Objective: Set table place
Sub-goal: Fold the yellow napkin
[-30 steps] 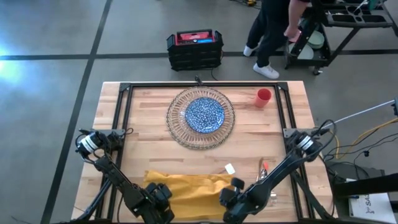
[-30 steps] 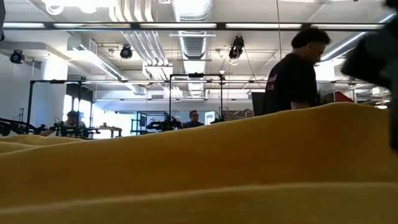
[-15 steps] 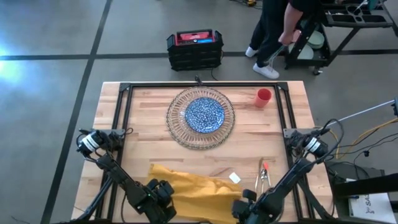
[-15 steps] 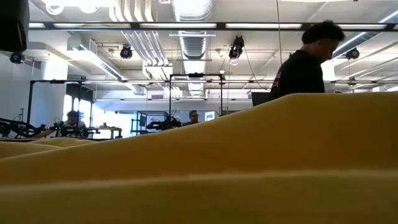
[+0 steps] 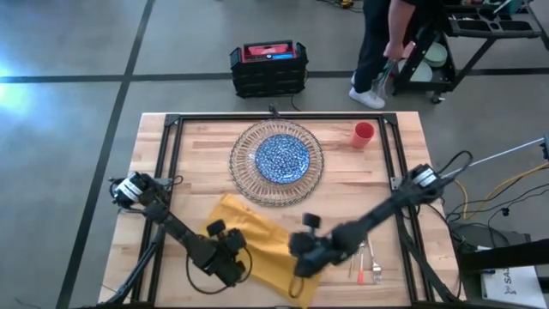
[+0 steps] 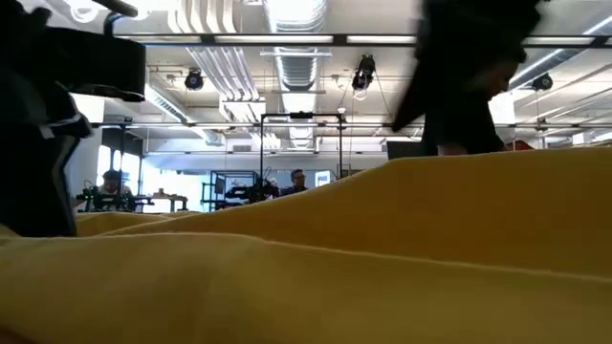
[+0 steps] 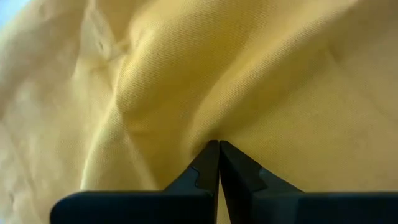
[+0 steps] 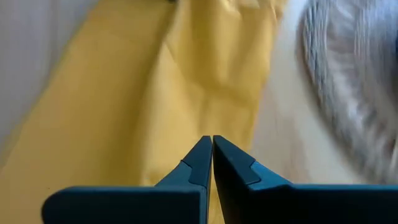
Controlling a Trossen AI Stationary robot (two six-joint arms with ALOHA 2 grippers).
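The yellow napkin (image 5: 257, 240) lies slantwise near the table's (image 5: 197, 146) near edge, one end pointing at the glass charger (image 5: 244, 184). The blue-patterned plate (image 5: 282, 158) sits in the charger's middle. My left gripper (image 5: 232, 260) is shut at the napkin's left side, my right gripper (image 5: 302, 256) shut above its right side. The red cup (image 5: 364, 134) stands at the far right. Orange-handled cutlery (image 5: 367, 262) lies right of the napkin. In the low view the napkin (image 6: 363, 258) fills the foreground. My left gripper pinches a raised crease of the napkin (image 7: 205, 127) between its shut fingertips, coming down from above; how many layers, I cannot tell. My right gripper is shut and moving in the air above the napkin, not touching it.
Black frame rails (image 5: 171, 163) run along the table's left, right and far sides. A black crate (image 5: 268, 69) stands on the floor beyond the far edge, and a person (image 5: 386, 43) stands by a cart at the far right. Bare wood shows left of the charger.
My right gripper has gone toward the table's left edge and away from the near edge; my left gripper has shifted toward the charger. The napkin has turned from lying along the near edge to lying slantwise, one end now close to the charger.
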